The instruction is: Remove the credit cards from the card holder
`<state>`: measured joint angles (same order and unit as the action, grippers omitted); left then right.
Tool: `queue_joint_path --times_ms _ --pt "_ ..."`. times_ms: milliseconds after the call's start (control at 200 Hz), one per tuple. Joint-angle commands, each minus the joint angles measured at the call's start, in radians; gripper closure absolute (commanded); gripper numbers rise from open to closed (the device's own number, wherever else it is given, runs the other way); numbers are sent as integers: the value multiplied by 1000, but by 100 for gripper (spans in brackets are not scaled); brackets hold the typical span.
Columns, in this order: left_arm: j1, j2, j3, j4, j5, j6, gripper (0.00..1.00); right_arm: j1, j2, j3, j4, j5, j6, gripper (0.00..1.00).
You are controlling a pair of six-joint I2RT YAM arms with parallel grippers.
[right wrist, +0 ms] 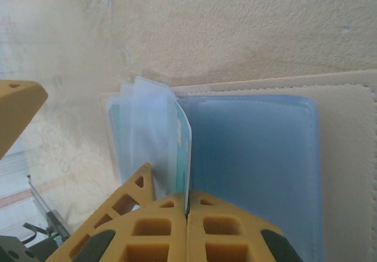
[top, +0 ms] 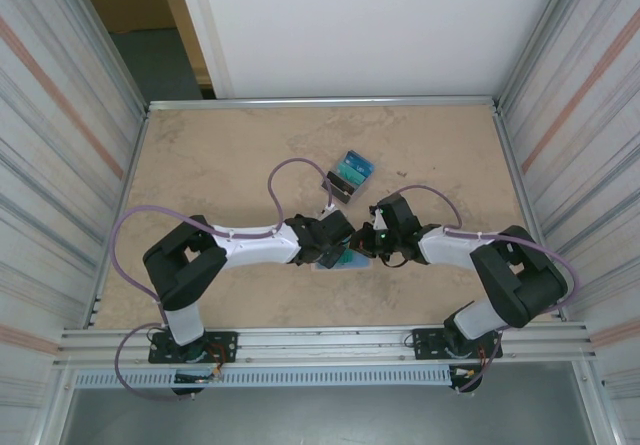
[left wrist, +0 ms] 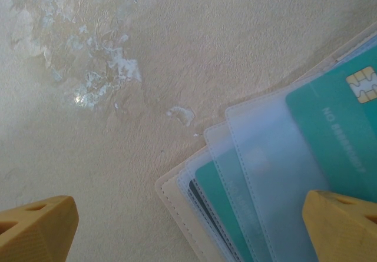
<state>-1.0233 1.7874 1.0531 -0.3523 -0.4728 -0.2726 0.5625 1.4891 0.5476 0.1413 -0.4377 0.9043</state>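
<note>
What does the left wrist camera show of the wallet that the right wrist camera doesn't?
Left wrist camera: a teal card with a gold chip lying face up, clear sleeves fanned out flat, and the left gripper wide open. Right wrist camera: the wallet's pale blue lining, and the right gripper shut on the edge of one upright sleeve. Both: the cream wallet lying open on the beige table, with see-through pockets and some teal inside.

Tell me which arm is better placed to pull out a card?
Right: the right end effector is shut on a plastic sleeve in the card holder; the left end effector hangs open above.
</note>
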Motion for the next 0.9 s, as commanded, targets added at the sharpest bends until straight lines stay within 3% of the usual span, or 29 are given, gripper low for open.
queue_joint_path --times_ms 0,561,897 --pt "-4 -22 -27 -30 4 -19 1 8 -27 18 -154 83 -45 98" --pt "36 -98 -133 38 -55 82 1 10 -273 112 -459 201 -185 100" --pt "57 -182 -187 108 -51 212 1 -5 -232 336 -640 281 -410 100"
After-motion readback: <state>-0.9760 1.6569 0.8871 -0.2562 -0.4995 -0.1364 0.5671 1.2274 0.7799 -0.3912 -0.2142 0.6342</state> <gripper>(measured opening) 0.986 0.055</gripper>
